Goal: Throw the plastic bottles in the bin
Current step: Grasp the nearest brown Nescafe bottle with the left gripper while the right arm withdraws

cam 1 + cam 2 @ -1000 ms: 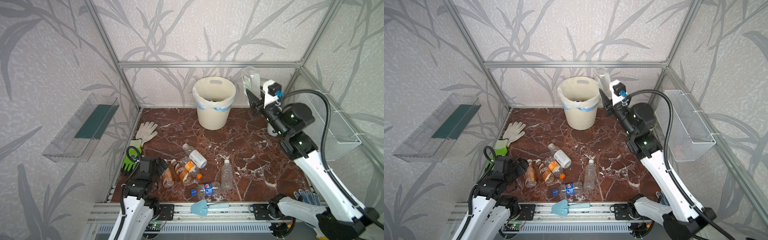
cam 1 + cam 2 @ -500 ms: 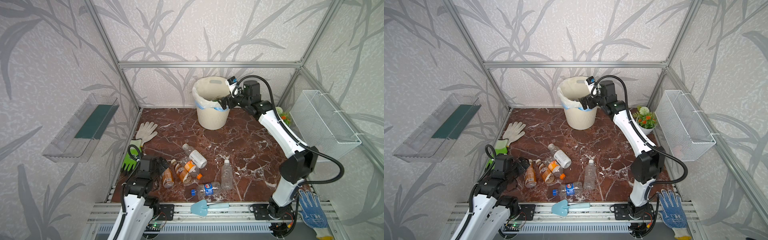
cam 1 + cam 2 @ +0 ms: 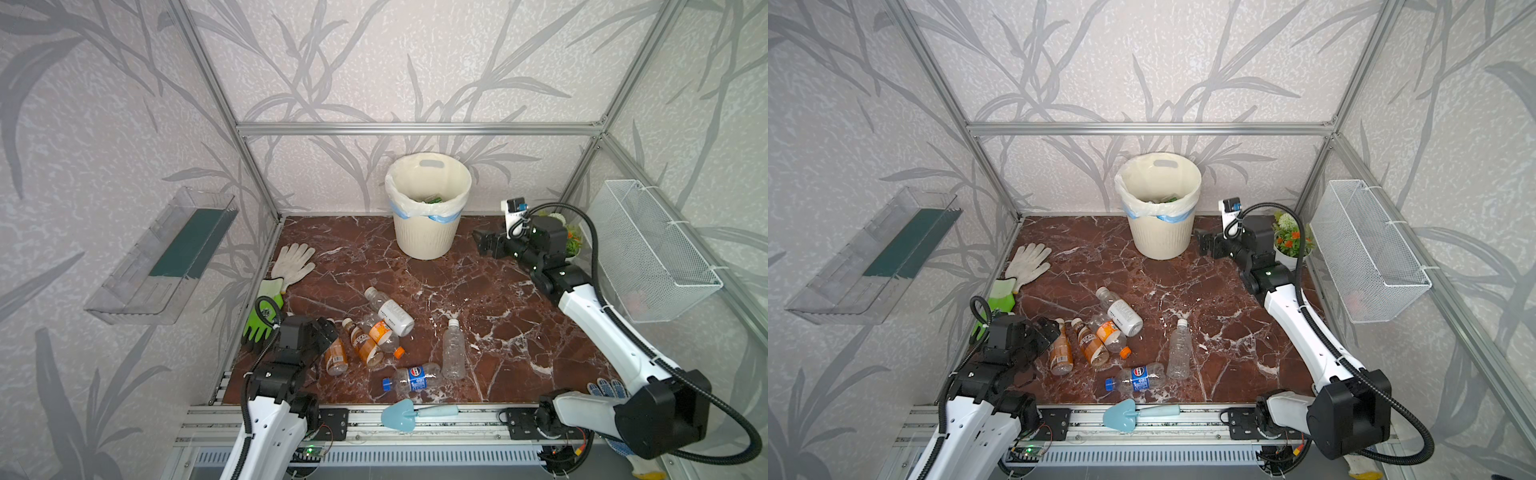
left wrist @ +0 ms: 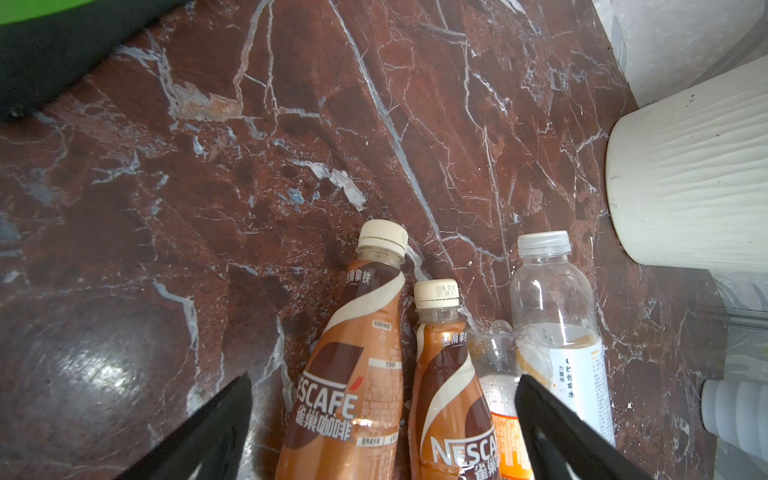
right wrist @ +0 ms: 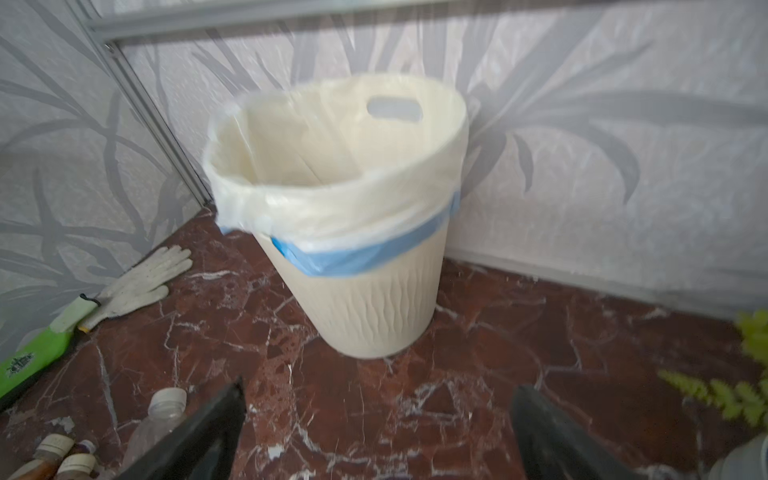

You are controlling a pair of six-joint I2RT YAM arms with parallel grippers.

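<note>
Marble floor (image 4: pixel 208 166): plastic bottles (image 4: pixel 442 374) beside left tool (image 4: pixel 382 380)

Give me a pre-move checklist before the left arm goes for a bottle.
1. Left gripper open: ok, jaws spread wide.
2. Only one bottle between its jaws: not ok. Two brown-label bottles lie side by side there, a narrow gap between them.
3. Right gripper empty: ok, open with nothing between the jaws.
4. Right gripper clear of the bin: ok, beside it and apart.
5. Bin upright with its mouth free: ok.
6. Floor cleared: not ok. Six plastic bottles lie on it.
</note>
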